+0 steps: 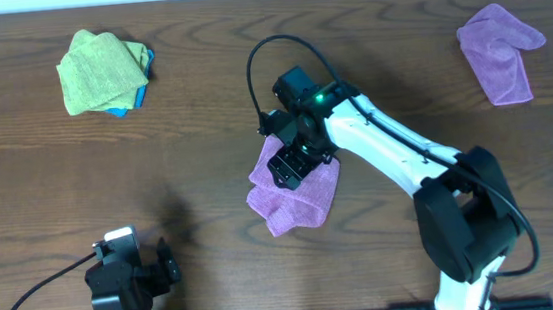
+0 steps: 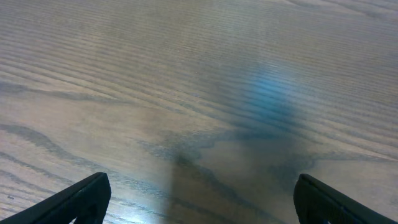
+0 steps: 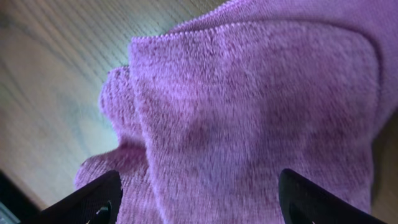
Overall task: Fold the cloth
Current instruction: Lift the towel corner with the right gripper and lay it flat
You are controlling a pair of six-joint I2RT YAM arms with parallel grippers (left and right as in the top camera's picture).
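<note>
A purple cloth (image 1: pixel 295 195) lies folded in the middle of the table. My right gripper (image 1: pixel 288 164) hangs just over its upper left part. In the right wrist view the cloth (image 3: pixel 249 118) fills the frame with a folded layer on top, and my right gripper (image 3: pixel 202 202) is open with nothing between its fingers. My left gripper (image 1: pixel 169 263) rests at the front left of the table, far from the cloth. In the left wrist view it (image 2: pixel 202 199) is open over bare wood.
A yellow-green cloth (image 1: pixel 98 70) lies on a blue one (image 1: pixel 140 87) at the back left. Another purple cloth (image 1: pixel 501 53) lies at the back right. A black cable (image 1: pixel 268 60) loops from the right wrist.
</note>
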